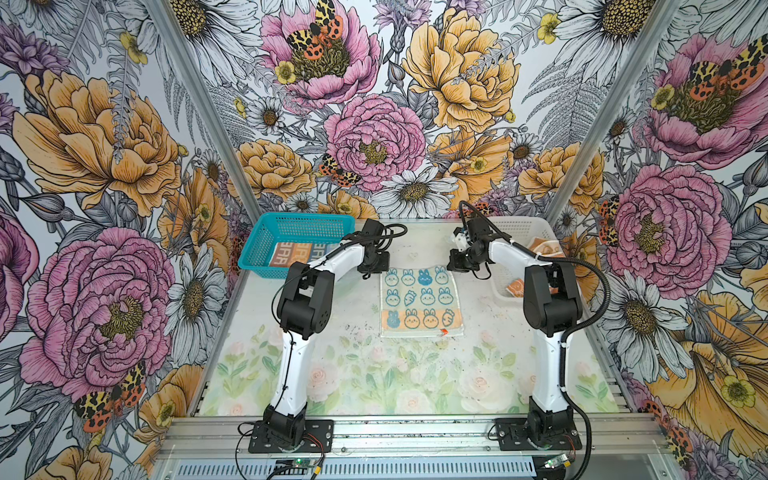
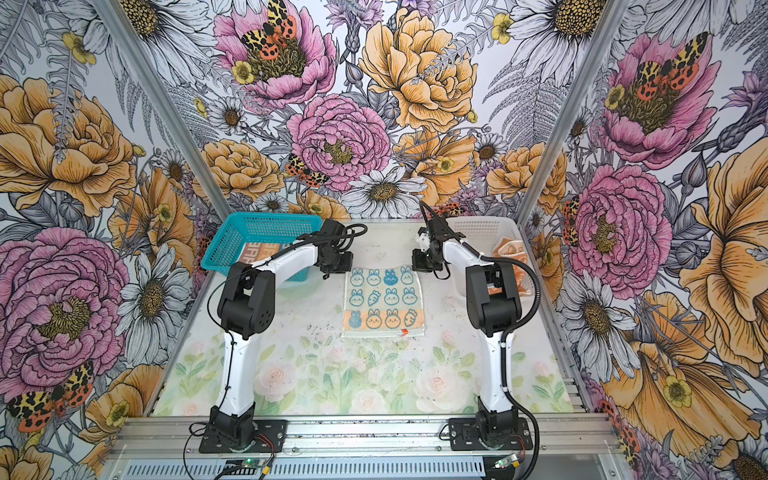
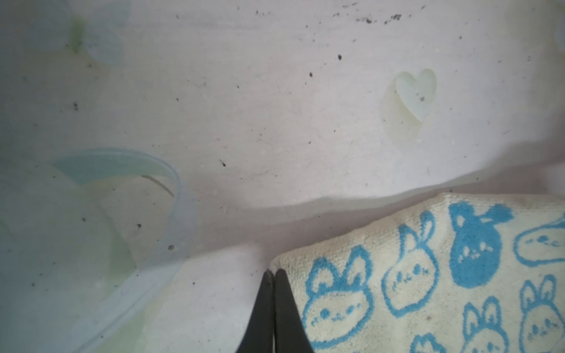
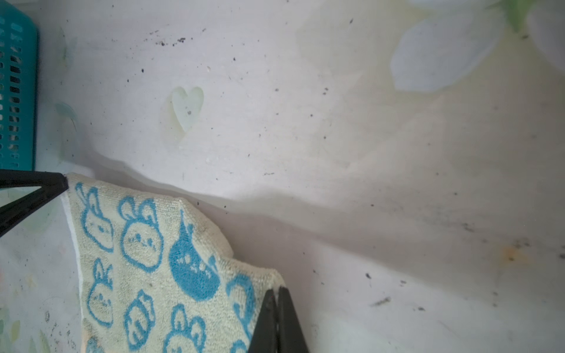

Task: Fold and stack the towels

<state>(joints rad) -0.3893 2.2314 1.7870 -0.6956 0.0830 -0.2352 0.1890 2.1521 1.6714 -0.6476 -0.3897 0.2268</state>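
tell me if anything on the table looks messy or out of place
Yes: dark crumb-like specks litter the pale floral table. The orange printed towel lies crumpled in the white plastic mesh basket. The cream blue-bunny towel has a rippled far edge.

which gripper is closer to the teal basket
Left. The left gripper, shut on the far left corner of the cream towel, sits beside the teal basket; the right gripper holds the far right corner, across the towel, near the white basket.

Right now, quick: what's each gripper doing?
Left gripper: closed, pinching a far corner of the cream bunny towel.
Right gripper: closed, pinching its other far corner.
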